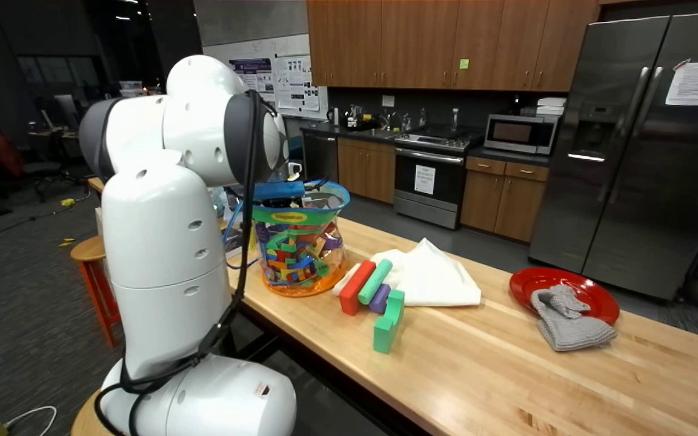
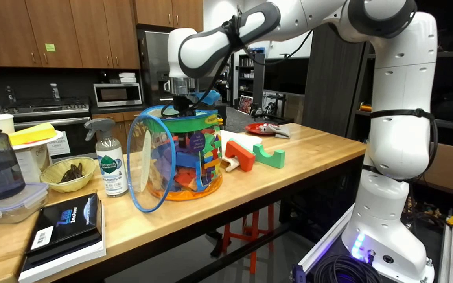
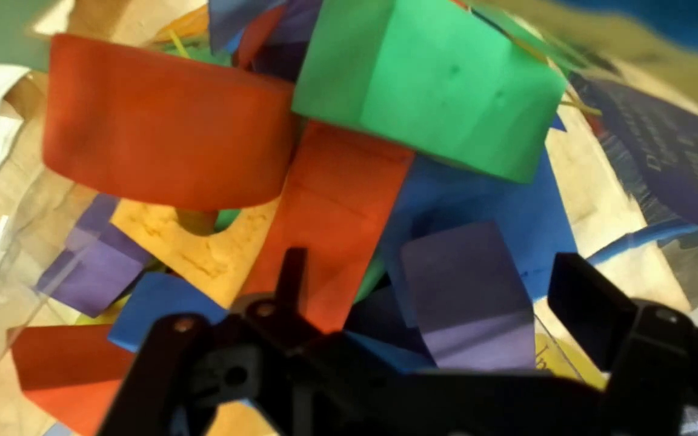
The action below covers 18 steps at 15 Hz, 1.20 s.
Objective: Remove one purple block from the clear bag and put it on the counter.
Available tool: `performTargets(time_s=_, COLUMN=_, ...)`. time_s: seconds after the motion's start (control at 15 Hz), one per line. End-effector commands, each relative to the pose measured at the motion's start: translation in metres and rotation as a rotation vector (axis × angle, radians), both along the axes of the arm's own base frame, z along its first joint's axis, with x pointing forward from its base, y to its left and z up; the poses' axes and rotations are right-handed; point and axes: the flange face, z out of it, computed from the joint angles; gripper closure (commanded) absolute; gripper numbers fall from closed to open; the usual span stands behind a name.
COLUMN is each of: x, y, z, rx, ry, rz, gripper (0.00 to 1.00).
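The clear bag (image 1: 331, 215) stands upright on the wooden counter (image 1: 476, 363), full of coloured blocks; it also shows in an exterior view (image 2: 179, 125). My gripper (image 2: 183, 104) points down into its mouth, the fingers hidden there. In the wrist view the gripper (image 3: 434, 278) is open, fingers apart with a purple block (image 3: 470, 284) showing between them, nearer the right finger. I cannot tell whether either finger touches it. Another purple block (image 3: 97, 272) lies at the left of the wrist view. A further purple block (image 1: 380, 299) is on the counter.
In the wrist view, a green block (image 3: 440, 91) and red block (image 3: 167, 121) lie above the purple one. Beside the bag are a red block (image 1: 358, 287), green arch (image 1: 389, 321) and white cloth (image 1: 440, 275). A spray bottle (image 2: 110, 165) and the bag's open lid (image 2: 173, 157) stand close.
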Motion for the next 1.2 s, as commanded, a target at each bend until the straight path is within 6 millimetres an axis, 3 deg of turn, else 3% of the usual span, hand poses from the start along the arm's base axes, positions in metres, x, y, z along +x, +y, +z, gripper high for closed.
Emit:
performTargets(time_s=0.0, x=-0.002, y=0.005, z=-0.004, rx=-0.013, ry=-0.007, rz=0.003, gripper=0.0)
performTargets(time_s=0.13, x=-0.003, y=0.006, z=-0.006, rx=-0.017, ry=-0.007, rz=0.006, gripper=0.0)
performTargets(time_s=0.2, x=-0.002, y=0.005, z=-0.006, rx=-0.02, ry=-0.009, rz=0.003, gripper=0.05)
performTargets(time_s=0.27, x=-0.002, y=0.005, z=-0.007, rx=-0.024, ry=-0.011, rz=0.004, gripper=0.26)
performTargets(time_s=0.53, x=0.001, y=-0.001, z=-0.005, rx=-0.041, ry=-0.031, rz=-0.003, gripper=0.53)
performTargets(time_s=0.8, x=0.001, y=-0.005, z=-0.001, rx=-0.042, ry=-0.041, rz=-0.015, gripper=0.65)
performTargets(time_s=1.13, x=0.001, y=-0.014, z=0.005, rx=-0.037, ry=-0.045, rz=-0.036, gripper=0.94)
